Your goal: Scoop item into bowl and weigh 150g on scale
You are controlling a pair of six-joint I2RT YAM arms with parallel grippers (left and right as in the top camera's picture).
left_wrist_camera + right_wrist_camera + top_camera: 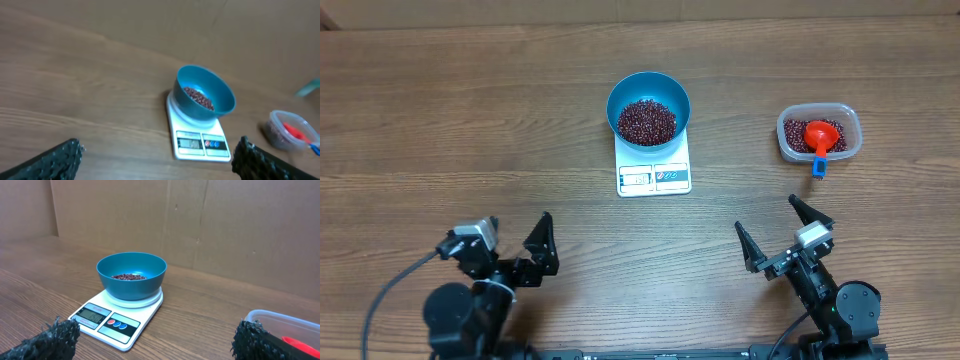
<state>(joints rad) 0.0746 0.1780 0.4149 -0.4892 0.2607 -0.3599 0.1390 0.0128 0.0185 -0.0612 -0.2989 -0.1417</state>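
Now tiny dark red-brown beans (647, 121) fill the blue bowl (648, 85) atop the white scale (654, 177).

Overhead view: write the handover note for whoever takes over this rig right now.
Left gripper: jaws open, empty. Right gripper: the same.
Blue bowl sits on the white scale, small red-brown beans inside.
Red scoop lies in the clear tub, on more beans, to the scale's right.
Done: beans are in the bowl.
To do: display unreadable here; check the weight, top up if short.
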